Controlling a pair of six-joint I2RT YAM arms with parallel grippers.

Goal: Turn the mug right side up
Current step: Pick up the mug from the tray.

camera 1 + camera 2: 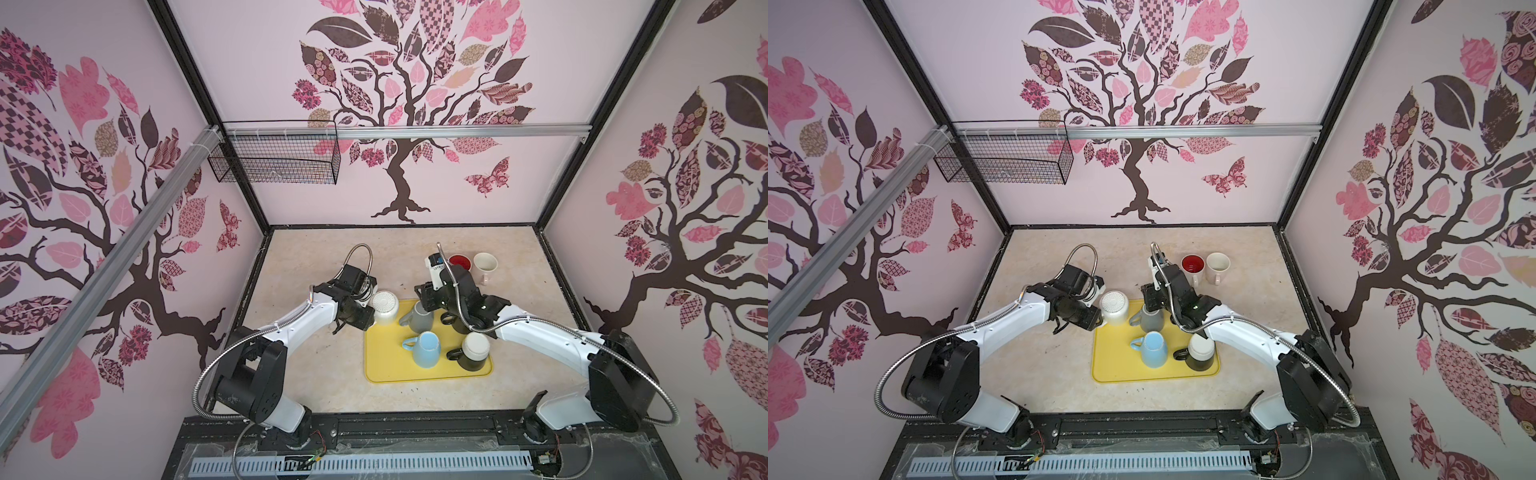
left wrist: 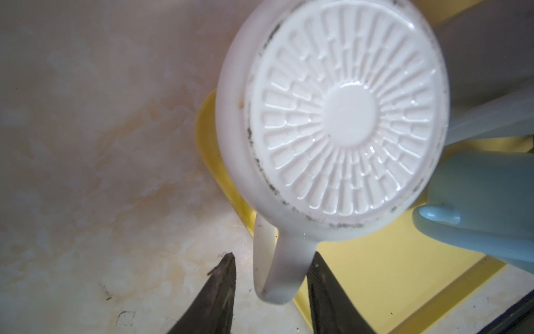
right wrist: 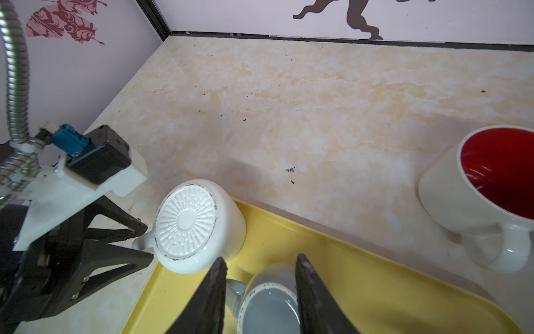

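White mug (image 2: 344,115) base-up, unturned: left gripper (image 2: 273,257) jaws straddle its handle (image 2: 277,269), right gripper (image 3: 260,257) jaws flank a grey mug (image 3: 268,306); actual grip unclear.

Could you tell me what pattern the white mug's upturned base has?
The mug's base shows raised radial ribs around a smooth disc; clearest in the left wrist view.

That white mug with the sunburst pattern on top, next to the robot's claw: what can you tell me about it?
The white mug looks like glossy ceramic and stands upside down, mouth down, at the far left corner of the yellow tray, seemingly overhanging its rim. Its upturned base has raised ribs radiating from a smooth disc, with dark scuffs round the edge. Its loop handle points at the left gripper, whose two fingers flank it; whether they pinch it is unclear.
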